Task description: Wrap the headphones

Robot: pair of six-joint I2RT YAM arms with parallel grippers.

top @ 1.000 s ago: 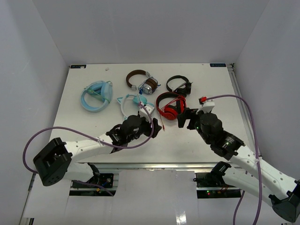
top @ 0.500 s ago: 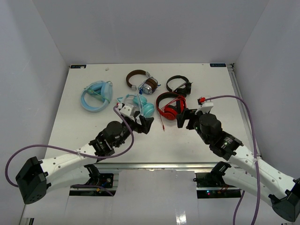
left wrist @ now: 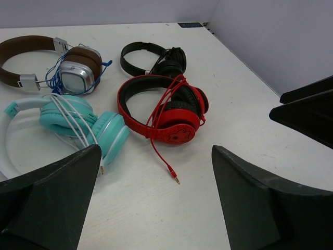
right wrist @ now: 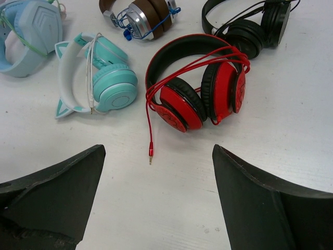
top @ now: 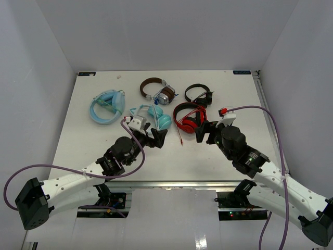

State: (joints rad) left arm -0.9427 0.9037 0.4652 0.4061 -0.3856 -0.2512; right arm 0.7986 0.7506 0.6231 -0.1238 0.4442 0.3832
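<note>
The red headphones (top: pixel 188 119) lie on the white table (top: pixel 93 140) with black band and pads, and show in both wrist views (left wrist: pixel 171 112) (right wrist: pixel 200 88). Their red cable loops over the cups. Its loose end trails to a plug (right wrist: pixel 151 152) lying on the table (left wrist: pixel 174 176). My left gripper (top: pixel 158 136) is open and empty, left of the plug (left wrist: pixel 156 208). My right gripper (top: pixel 203 133) is open and empty, just in front of the red headphones (right wrist: pixel 156 208). Neither touches them.
Teal cat-ear headphones (top: pixel 153 117) with a white cable lie right beside the red ones on their left. Light blue headphones (top: pixel 107 105) are at far left. Brown-banded silver headphones (top: pixel 157 91) and small black headphones (top: pixel 199 95) lie behind. White walls enclose the table.
My left gripper has drawn back to the left, away from the red cable's plug, and its arm has swung round. My right gripper has hardly moved.
</note>
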